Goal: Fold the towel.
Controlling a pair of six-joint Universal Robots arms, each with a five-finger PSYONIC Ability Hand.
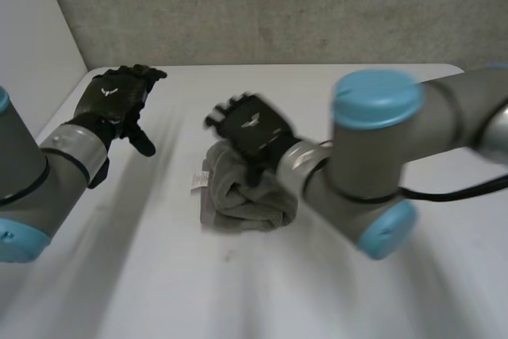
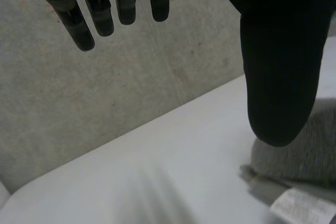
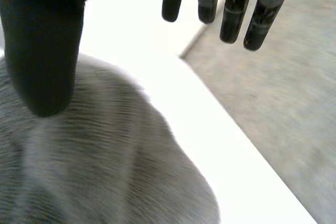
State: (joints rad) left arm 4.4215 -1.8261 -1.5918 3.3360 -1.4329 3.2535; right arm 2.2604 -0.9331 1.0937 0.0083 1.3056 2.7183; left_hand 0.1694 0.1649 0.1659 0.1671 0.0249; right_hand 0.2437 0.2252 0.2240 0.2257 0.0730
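Observation:
A grey towel point(image 1: 246, 192) lies folded into a small thick bundle in the middle of the white table point(image 1: 143, 275), with a white label point(image 1: 198, 179) sticking out at its left side. My right hand point(image 1: 252, 131) hovers just over the bundle's far end. In the right wrist view its fingers point(image 3: 231, 9) are straight and its thumb stands apart above the towel point(image 3: 105, 166), holding nothing. My left hand point(image 1: 119, 97) is raised at the table's far left, away from the cloth. Its fingers point(image 2: 105, 9) are spread straight, and the towel point(image 2: 310, 150) with its label point(image 2: 302, 208) lies beyond its thumb.
A grey wall point(image 1: 278, 5) runs along the table's far edge. A white panel point(image 1: 32, 29) stands at the far left corner. My right arm point(image 1: 381, 164) reaches across the table's right half toward the towel.

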